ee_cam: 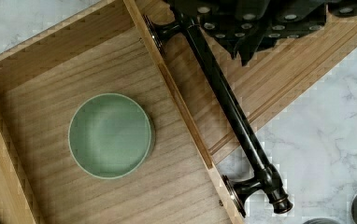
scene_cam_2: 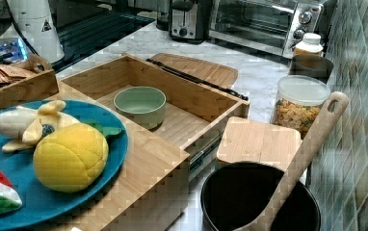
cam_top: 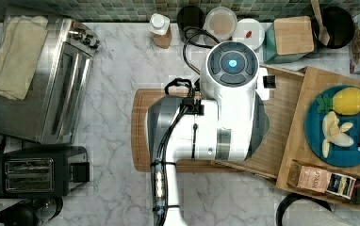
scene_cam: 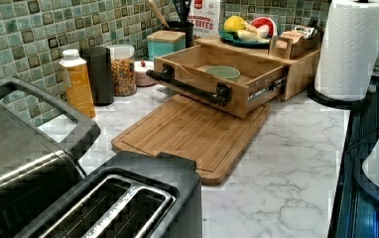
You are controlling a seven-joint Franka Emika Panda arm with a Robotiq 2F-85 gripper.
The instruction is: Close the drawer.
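Note:
The drawer (scene_cam: pixel 264 79) stands pulled out of the wooden stand (scene_cam: pixel 301 64), over a flat cutting board (scene_cam: pixel 187 134). Its bamboo floor (ee_cam: pixel 176 186) holds a green bowl (ee_cam: pixel 110 135), which also sits inside the drawer (scene_cam_2: pixel 191 98) in the right view. A black bar handle (ee_cam: pixel 228 107) runs along the drawer's front wall. My gripper (ee_cam: pixel 244 46) hangs above that handle, over the cutting board (ee_cam: pixel 279 79). In the top view my white arm covers most of the drawer (cam_top: pixel 282 122).
The stand top bears a blue plate of toy fruit (cam_top: pixel 343 125) and a tea box (cam_top: pixel 319 181). A toaster oven (cam_top: pixel 51 80) and toaster (cam_top: pixel 36 169) sit at the top view's left. Jars and a bottle (scene_cam: pixel 78 82) line the tiled wall. A paper towel roll (scene_cam: pixel 351 49) stands beside the stand.

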